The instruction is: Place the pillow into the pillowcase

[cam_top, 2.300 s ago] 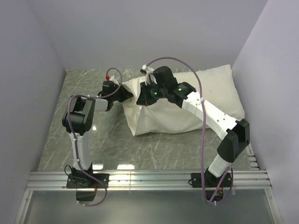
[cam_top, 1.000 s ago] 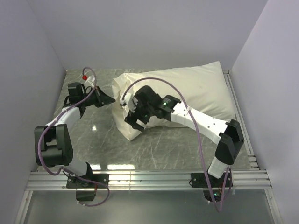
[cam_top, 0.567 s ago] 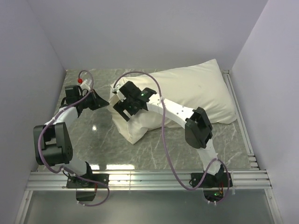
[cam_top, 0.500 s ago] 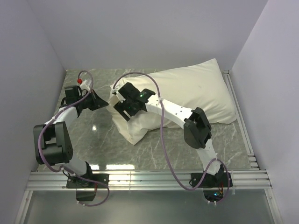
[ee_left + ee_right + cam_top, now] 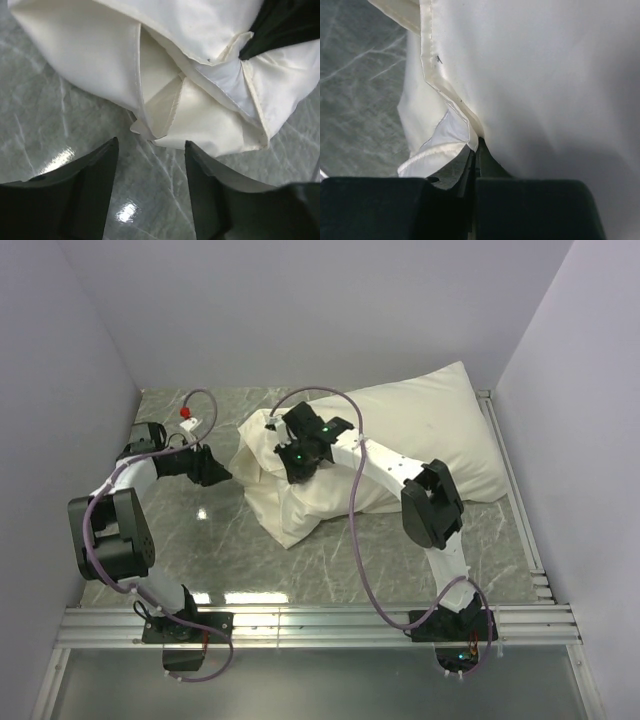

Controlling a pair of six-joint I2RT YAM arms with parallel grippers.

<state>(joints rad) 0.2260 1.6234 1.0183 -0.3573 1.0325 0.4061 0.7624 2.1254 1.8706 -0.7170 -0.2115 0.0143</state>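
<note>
**Pillowcase hem clamped in the right jaws, left jaws apart at the open end**

A plump, cream pillowcase (image 5: 420, 440) is seen lying on the grey marbled table (image 5: 200, 540). It is stretched from the middle of the table toward the far right corner, with its open end turned to the left. The pillow (image 5: 224, 84) is lodged inside it and is almost wholly hidden. Only a small patch of brighter white is shown at the mouth, between folded cream hems. The fabric around the mouth is bunched and creased, and one loose corner is laid flat on the table at the left of the bundle.

The right arm (image 5: 432, 510) is reached from its base at the near right, across the pillowcase, to the open end. The right jaws are pressed together. A stitched hem of the pillowcase is nipped at their tips, as is shown in the right wrist view, where the folds are drawn in to that point.

The left arm (image 5: 105, 535) is bent along the left side of the table, its wrist turned toward the right. The left jaws are held apart with nothing between them. Bare table is seen between the two fingers (image 5: 92, 190), and the loose corner of the pillowcase lies just beyond their tips.

The table is enclosed by pale walls (image 5: 300, 310) on the left, far and right sides. A purple cable (image 5: 352, 540) is looped from the right arm down to the near edge.
</note>
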